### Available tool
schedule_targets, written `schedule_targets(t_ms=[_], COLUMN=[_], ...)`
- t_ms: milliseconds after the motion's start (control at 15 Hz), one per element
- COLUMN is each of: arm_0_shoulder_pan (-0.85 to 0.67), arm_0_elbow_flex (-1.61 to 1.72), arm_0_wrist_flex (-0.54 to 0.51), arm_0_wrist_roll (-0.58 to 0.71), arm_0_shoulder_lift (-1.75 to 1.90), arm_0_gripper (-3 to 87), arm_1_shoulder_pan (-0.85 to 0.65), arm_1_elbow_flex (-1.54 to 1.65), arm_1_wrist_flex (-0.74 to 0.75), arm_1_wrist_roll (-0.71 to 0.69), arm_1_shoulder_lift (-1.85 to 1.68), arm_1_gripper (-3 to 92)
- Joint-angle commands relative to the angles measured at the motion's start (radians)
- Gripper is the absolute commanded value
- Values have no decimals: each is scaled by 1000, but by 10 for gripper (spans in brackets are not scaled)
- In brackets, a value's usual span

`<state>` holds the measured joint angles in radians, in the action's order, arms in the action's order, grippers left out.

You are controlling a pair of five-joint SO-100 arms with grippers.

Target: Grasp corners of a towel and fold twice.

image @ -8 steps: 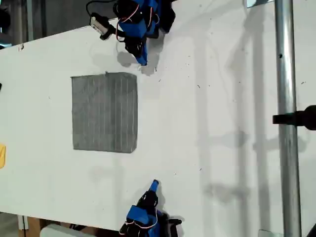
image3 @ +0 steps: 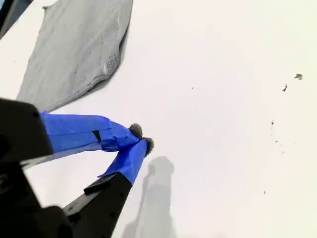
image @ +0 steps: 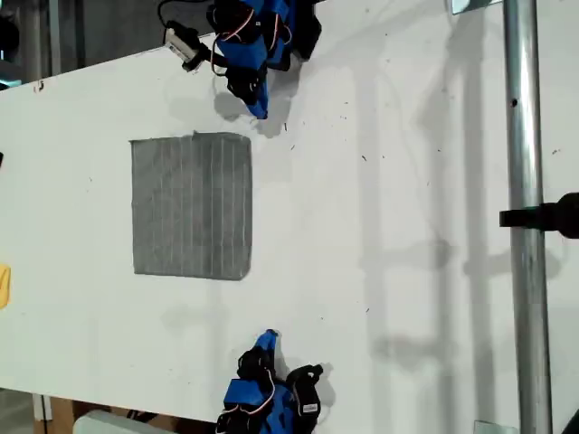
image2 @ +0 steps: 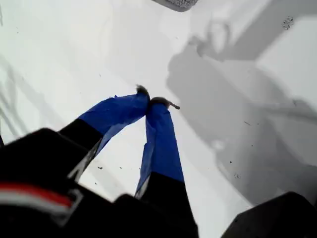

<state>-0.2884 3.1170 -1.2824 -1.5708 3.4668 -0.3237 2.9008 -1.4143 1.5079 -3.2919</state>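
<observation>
Surface: a white table (image: 407,181) is seen from above in the exterior view, marked with small dark specks and crossed by soft shadows.
Towel: the grey striped towel (image: 192,206) is laid flat in the upper left part of the exterior view, as a single neat rectangle with all four tips squared.
Towel in the wrist views: only a small grey edge (image2: 178,3) is caught in the first wrist view, while a broad stretch of cloth (image3: 74,49) is shown in the second wrist view.
My second gripper: my second gripper (image: 261,110) (image3: 141,139) is held at the top of the exterior view; its blue fingers are pressed together at the tips and nothing is pinched.
Nearest corner: the towel's upper right corner (image: 246,139) is found just below and beside my second gripper in the exterior view, not touched by it.
My first gripper: my first gripper (image: 265,342) (image2: 150,99) is placed at the bottom of the exterior view, well apart from the towel's lower edge; its taped fingers are met at the tips, with nothing between them.
Pole: a metal pole (image: 523,271) is run down the exterior view's right side, with a black clamp (image: 547,217) fixed to it.
Left edge: a small yellow thing (image: 4,285) is cut off by the exterior view's left edge.
</observation>
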Motion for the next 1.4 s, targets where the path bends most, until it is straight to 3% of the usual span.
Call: schedule_targets(t_ms=[0, 267, 533, 800, 933, 1200, 1333], arm_0_shoulder_pan=[-14, 31, 44, -35, -121, -284, -360], arm_0_elbow_flex=[2, -28, -288, -818, -1042, -1419, -1532], arm_0_wrist_flex=[-11, -9, 38, 74, 34, -63, -95], arm_0_wrist_roll=[-21, -64, -46, 167, 293, 483, 525], arm_0_shoulder_lift=[6, 6, -178, -810, -1028, -1411, -1532], arm_0_gripper=[-1, -29, -29, -29, -29, -29, -29], arm_1_shoulder_pan=[-3, 69, 58, -18, -94, -291, -364], arm_1_elbow_flex=[-35, -81, -221, -552, -761, -1150, -1292], arm_1_wrist_flex=[-12, -18, -41, 72, 72, -51, -110], arm_1_wrist_roll=[-8, -3, -75, -284, -436, -716, -787], arm_1_shoulder_lift=[-2, -2, 69, 534, 790, 1161, 1273], arm_1_gripper=[-3, -3, -3, -3, -3, -3, -3])
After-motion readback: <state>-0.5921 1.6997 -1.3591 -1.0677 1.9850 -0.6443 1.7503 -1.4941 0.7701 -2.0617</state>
